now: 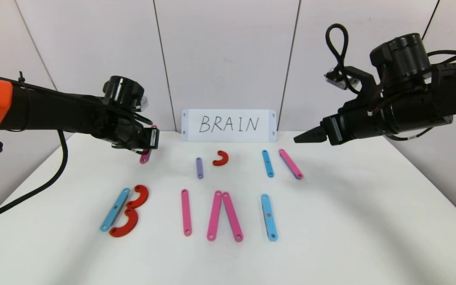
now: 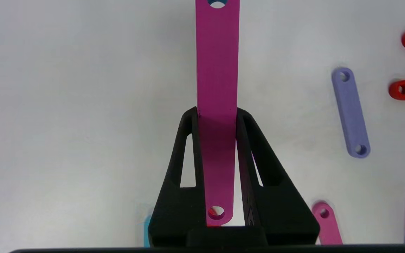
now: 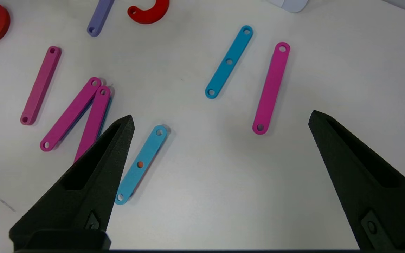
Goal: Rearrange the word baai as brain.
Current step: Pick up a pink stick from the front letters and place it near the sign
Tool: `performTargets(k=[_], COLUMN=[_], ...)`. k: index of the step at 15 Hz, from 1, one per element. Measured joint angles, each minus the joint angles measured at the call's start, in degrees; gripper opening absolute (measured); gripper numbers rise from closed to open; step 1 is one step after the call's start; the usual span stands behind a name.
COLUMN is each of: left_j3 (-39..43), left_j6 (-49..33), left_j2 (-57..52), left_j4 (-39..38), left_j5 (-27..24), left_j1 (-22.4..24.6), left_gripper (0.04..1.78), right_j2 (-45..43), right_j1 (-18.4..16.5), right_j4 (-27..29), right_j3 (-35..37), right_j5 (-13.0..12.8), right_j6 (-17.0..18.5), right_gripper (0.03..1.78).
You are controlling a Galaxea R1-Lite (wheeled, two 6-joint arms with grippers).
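Note:
The front row has a B made of a blue strip [image 1: 114,209] and two red curves [image 1: 139,196], then a single pink strip [image 1: 186,212], two pink strips [image 1: 215,215] leaning into a peak, and a blue strip [image 1: 269,217]. My left gripper [image 1: 147,149] hangs above the far left of the table. In the left wrist view it [image 2: 216,113] is shut on a pink strip [image 2: 217,63] that sticks out past the fingertips. My right gripper [image 1: 307,136] is raised at the far right, open and empty [image 3: 222,117].
A white card reading BRAIN [image 1: 228,125] stands at the back wall. In front of it lie a purple strip [image 1: 199,168], a red curve [image 1: 221,158], a blue strip [image 1: 267,163] and a pink strip [image 1: 290,164]. The table's right side is bare white.

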Motion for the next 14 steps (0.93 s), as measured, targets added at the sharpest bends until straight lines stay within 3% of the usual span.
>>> performTargets(k=[5, 14], left_j3=[-6.0, -8.5], left_j6=[-0.2, -0.4], left_j2=[6.5, 11.2], left_j4=[2.7, 3.5], left_j5=[-0.1, -0.1], left_j1=[2.1, 7.4], left_gripper=[0.31, 0.31], right_j2=[0.1, 0.2], right_j1=[0.1, 0.1], right_j4=[-0.1, -0.3], right_j3=[-0.1, -0.1], right_j5=[-0.1, -0.2], right_j6=[0.0, 0.0], right_gripper=[1.74, 1.74])
